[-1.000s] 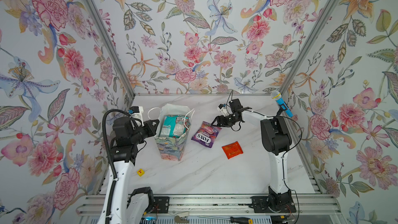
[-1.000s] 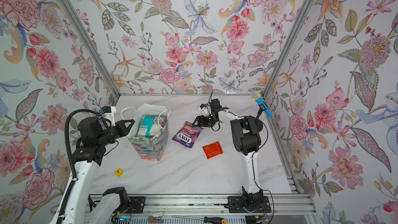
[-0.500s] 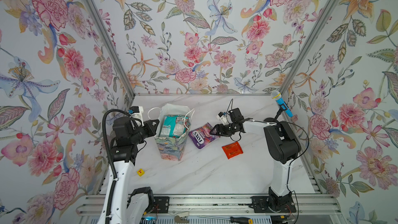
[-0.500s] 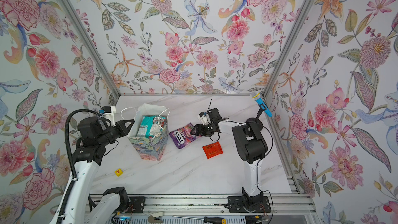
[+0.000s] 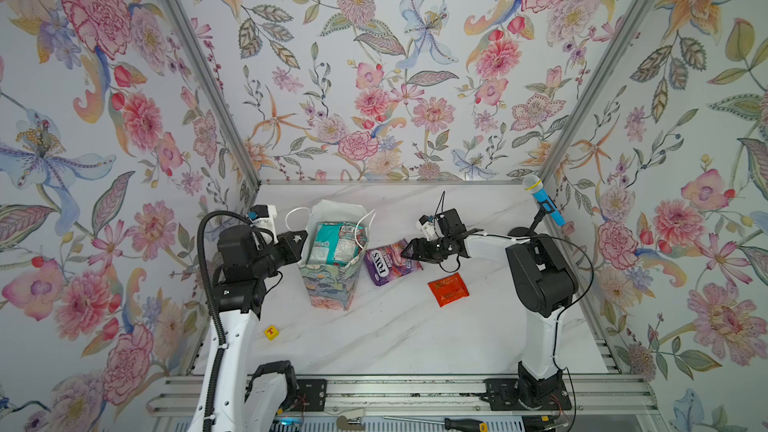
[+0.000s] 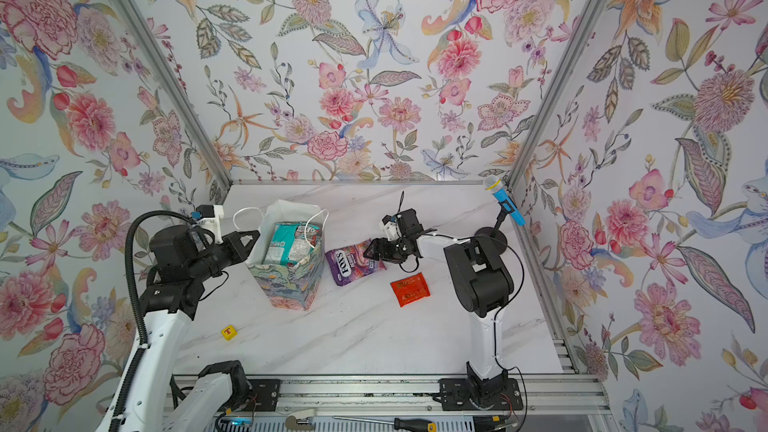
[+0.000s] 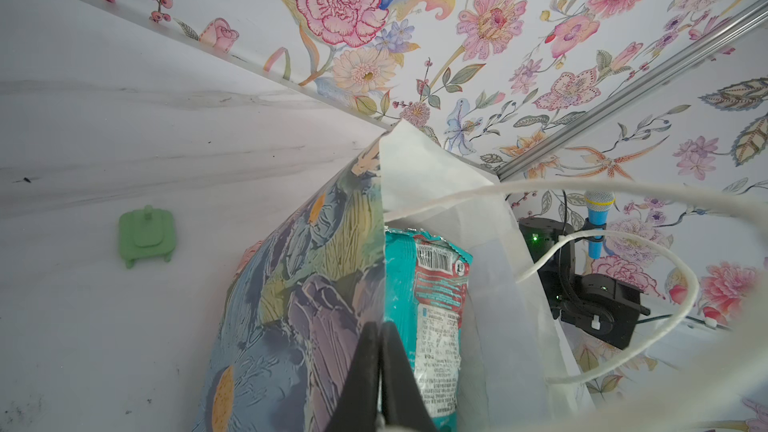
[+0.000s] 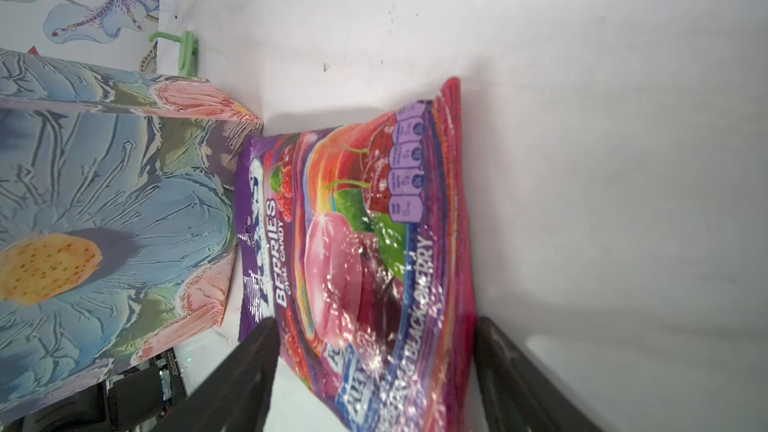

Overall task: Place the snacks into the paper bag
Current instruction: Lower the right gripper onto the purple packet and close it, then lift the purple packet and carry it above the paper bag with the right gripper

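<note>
The paper bag (image 5: 332, 280) stands upright on the marble table (image 5: 395, 334), left of centre, with its mouth open and its white cord handles loose at the rim. A teal packet (image 5: 334, 243) stands inside it, with its top edge showing above the bag's near wall. The left gripper (image 5: 304, 238) is at the left side of the bag. In the left wrist view its fingers (image 7: 365, 367) are pressed together, pinching the bag's left wall at the rim, one finger outside and one inside. A purple FOX'S packet (image 5: 388, 267) lies flat on the table just to the right of the bag, its left end close to the bag's base. The right gripper (image 5: 410, 250) reaches in low from the right. In the right wrist view its fingers (image 8: 249, 376) are spread wide, one on each side of the packet's right end. Whether they touch the packet cannot be determined. A red-orange sachet (image 5: 448, 289) lies flat nearer and to the right of the purple packet, apart from it. A small yellow cube (image 5: 271, 332) sits near the left arm's base side. A blue microphone (image 5: 544, 201) stands at the far right corner.
</note>
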`<act>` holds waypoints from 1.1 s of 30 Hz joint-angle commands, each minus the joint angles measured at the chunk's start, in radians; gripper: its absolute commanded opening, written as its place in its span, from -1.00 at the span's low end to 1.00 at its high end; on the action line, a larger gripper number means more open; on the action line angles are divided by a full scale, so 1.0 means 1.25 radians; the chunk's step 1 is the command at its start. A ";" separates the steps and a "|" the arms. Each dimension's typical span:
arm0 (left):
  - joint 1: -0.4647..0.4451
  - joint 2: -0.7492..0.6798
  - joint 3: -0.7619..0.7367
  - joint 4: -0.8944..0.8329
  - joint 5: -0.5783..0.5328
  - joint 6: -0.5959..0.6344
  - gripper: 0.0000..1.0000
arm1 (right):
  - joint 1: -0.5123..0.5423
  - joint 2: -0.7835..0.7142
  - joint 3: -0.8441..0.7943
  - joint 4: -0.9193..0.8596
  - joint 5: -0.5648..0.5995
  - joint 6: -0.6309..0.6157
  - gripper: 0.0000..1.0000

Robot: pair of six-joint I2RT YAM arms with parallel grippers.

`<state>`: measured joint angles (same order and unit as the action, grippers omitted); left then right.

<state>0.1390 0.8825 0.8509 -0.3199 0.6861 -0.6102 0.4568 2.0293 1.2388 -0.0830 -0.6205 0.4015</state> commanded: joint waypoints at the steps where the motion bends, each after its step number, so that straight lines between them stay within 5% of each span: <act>1: 0.005 -0.011 0.010 0.023 0.035 0.002 -0.88 | 0.022 0.049 0.013 -0.013 -0.002 0.010 0.51; 10: 0.005 -0.013 0.010 0.024 0.035 0.000 -0.88 | 0.059 0.058 0.009 0.049 -0.076 0.042 0.45; 23: 0.006 -0.019 0.010 0.017 0.035 0.006 -0.88 | 0.056 0.019 0.003 0.099 -0.082 0.098 -0.90; 33: 0.007 -0.014 0.010 0.019 0.036 0.006 -0.88 | 0.037 -0.132 0.060 -0.097 0.041 -0.021 -1.00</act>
<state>0.1390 0.8822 0.8509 -0.3206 0.7006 -0.6098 0.5091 1.9491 1.2526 -0.1120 -0.6350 0.4515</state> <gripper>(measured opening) 0.059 0.069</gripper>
